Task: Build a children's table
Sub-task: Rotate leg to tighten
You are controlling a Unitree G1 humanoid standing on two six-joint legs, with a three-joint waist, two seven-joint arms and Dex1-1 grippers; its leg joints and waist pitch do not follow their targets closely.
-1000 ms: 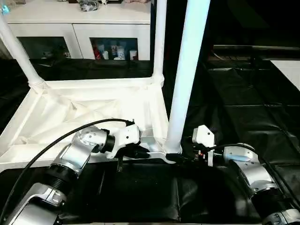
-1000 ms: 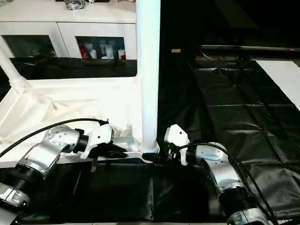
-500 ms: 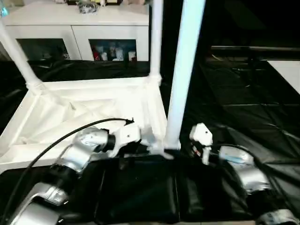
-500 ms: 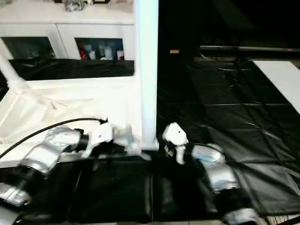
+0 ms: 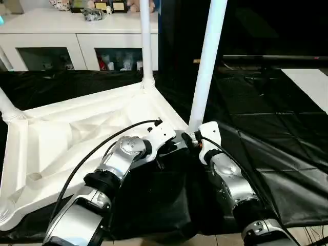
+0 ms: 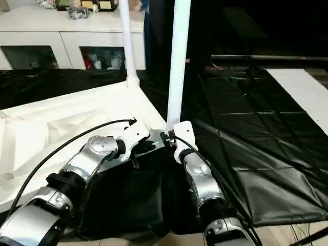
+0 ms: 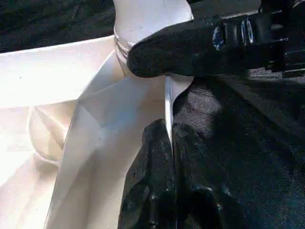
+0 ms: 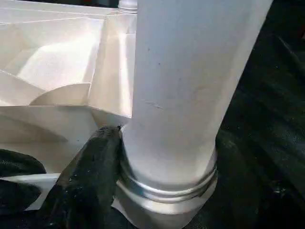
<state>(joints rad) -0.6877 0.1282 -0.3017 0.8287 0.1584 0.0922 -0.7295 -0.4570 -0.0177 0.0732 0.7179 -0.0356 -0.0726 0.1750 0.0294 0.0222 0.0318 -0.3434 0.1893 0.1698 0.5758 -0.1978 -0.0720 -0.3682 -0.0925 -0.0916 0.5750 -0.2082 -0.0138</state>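
tabletop (image 5: 77,133) now swung, legs (image 5: 207,61) still socketed

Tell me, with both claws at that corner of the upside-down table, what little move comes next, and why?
Probably turn the near leg tighter into its corner socket. The right gripper clasps the leg's base, the left gripper pinches the tabletop rim, and three legs already stand up.

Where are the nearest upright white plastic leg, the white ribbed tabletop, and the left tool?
Nearest upright white plastic leg (image 5: 205,66), left eye view, mid-shaft.
White ribbed tabletop (image 5: 56,138), left eye view, underside panel.
Left tool (image 7: 171,143), left wrist view, fingertips pinching the rim.
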